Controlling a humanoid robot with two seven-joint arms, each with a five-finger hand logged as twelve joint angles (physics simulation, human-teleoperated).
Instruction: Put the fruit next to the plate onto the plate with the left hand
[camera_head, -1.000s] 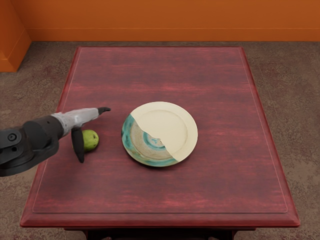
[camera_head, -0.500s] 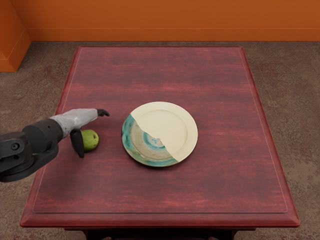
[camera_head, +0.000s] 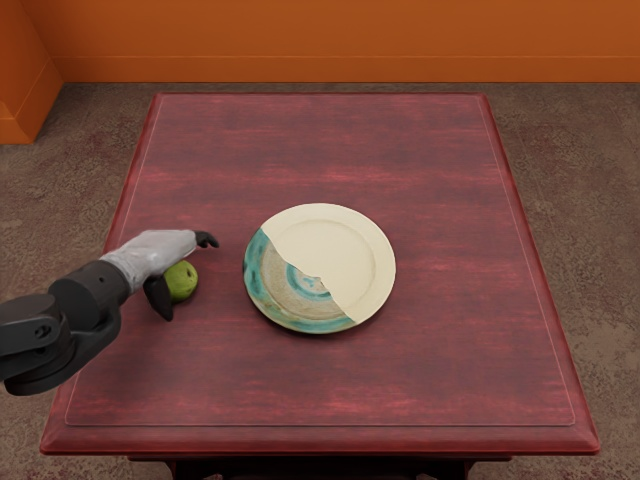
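Here the left hand (camera_head: 163, 262) covers the fruit (camera_head: 185, 281) (grip unclear), plate (camera_head: 386, 262) just beside.

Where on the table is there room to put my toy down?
Lots of room: the whole right side between the plate and the table's right edge, the far strip behind the plate, and the near strip in front of it. It is crowded only on the left, where the left hand is over the fruit beside the plate.

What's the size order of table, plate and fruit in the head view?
1. table
2. plate
3. fruit, partly under the robot hand, yet clearly smallest
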